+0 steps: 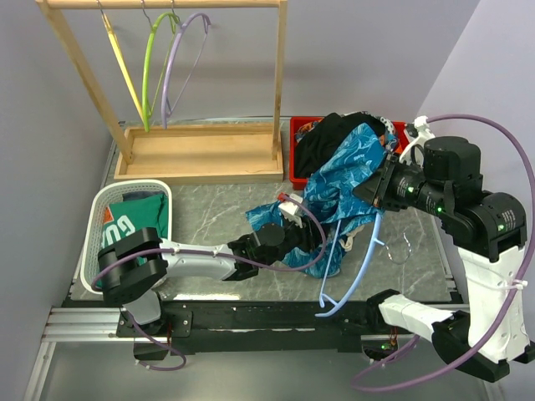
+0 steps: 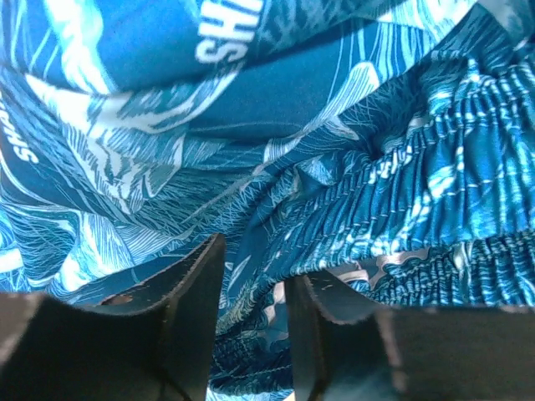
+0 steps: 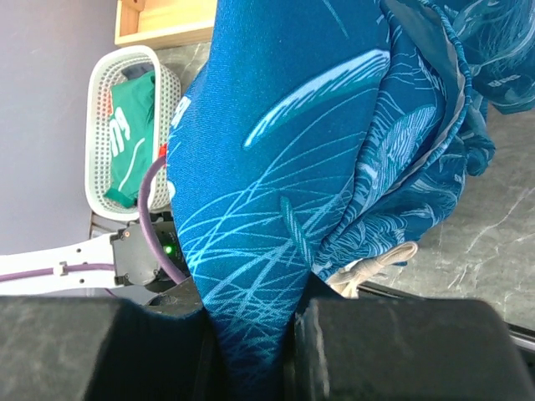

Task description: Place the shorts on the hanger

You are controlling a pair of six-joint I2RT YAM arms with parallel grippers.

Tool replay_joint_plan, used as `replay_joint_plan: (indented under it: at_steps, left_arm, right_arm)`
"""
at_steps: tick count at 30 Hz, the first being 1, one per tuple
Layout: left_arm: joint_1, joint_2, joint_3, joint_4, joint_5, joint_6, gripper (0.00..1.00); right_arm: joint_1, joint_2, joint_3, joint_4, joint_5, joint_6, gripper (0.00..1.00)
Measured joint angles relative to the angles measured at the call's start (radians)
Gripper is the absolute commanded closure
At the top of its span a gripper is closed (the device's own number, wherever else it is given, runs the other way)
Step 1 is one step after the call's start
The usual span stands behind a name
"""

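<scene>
Right gripper (image 1: 374, 189) clamped on a fold of the shorts (image 1: 347, 180), with the fabric hanging from it. Left gripper (image 2: 255, 322) at the shorts' 8 o'clock, jaws slightly apart against the elastic waistband; cannot tell if it grips. Light-blue hanger (image 1: 358, 271) at the shorts' 6 o'clock, upper end under the fabric.

The shorts (image 1: 351, 180) are shiny blue, patterned with teal and pale line-drawn fronds and white lettering. The hanger (image 1: 365, 267) is light blue. The table (image 1: 209, 217) is grey, marble-veined. A cream cord (image 3: 372, 271), perhaps their drawstring, shows.
</scene>
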Motion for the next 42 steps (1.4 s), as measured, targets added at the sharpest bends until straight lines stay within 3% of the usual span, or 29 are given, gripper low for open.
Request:
replay_joint_plan:
  at_steps: [9, 15, 20, 31, 42]
  left_arm:
    - [0.000, -0.004, -0.136, 0.074, -0.009, -0.079, 0.76]
    - [0.000, -0.035, -0.234, 0.117, -0.008, -0.145, 0.99]
    - [-0.018, -0.097, -0.281, 0.109, -0.050, -0.185, 0.99]
    - [-0.230, -0.283, -0.405, 0.036, -0.367, -0.333, 0.99]
    - [-0.352, -0.414, -0.398, -0.174, -0.574, -0.498, 0.99]
  right_arm:
    - [0.000, -0.002, -0.014, 0.003, 0.032, 0.027, 1.00]
    - [0.000, 0.034, -0.031, 0.026, 0.060, 0.085, 1.00]
    - [0.000, 0.081, -0.035, 0.096, 0.111, 0.171, 1.00]
    - [-0.006, 0.202, -0.002, 0.139, 0.235, 0.304, 1.00]
    - [-0.095, 0.231, -0.005, 0.134, 0.258, 0.319, 1.00]
